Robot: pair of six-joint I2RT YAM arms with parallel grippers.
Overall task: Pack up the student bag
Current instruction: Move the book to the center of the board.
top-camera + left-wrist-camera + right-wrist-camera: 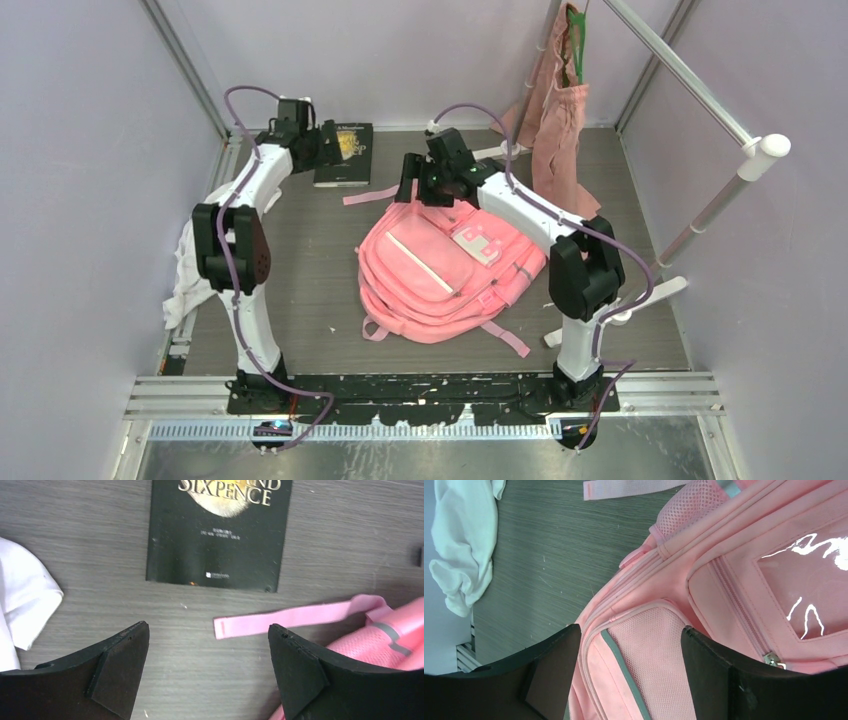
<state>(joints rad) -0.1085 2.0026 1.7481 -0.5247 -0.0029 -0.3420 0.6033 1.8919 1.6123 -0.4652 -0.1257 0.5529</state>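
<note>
Left gripper (207,627) is spread wide with nothing between its black fingers, and I'm looking down past them at the grey wood-grain table (100,555). A loose flat pink webbing strap (290,619) lies on the table under the gap. Just beyond it sits a black paperback book with a gold title (215,540), lying flat. A crumpled white cloth (20,595) is off to the left.

Right gripper (631,629) is wide apart too and holds nothing. It hangs over a mesh front pocket with a grey strip (649,650). That pocket belongs to the large pink fabric backpack (440,280), which lies flat, front up, mid-table between the two arms. At the back right, a dusty-pink garment hangs from a green hanger (576,40).
</note>
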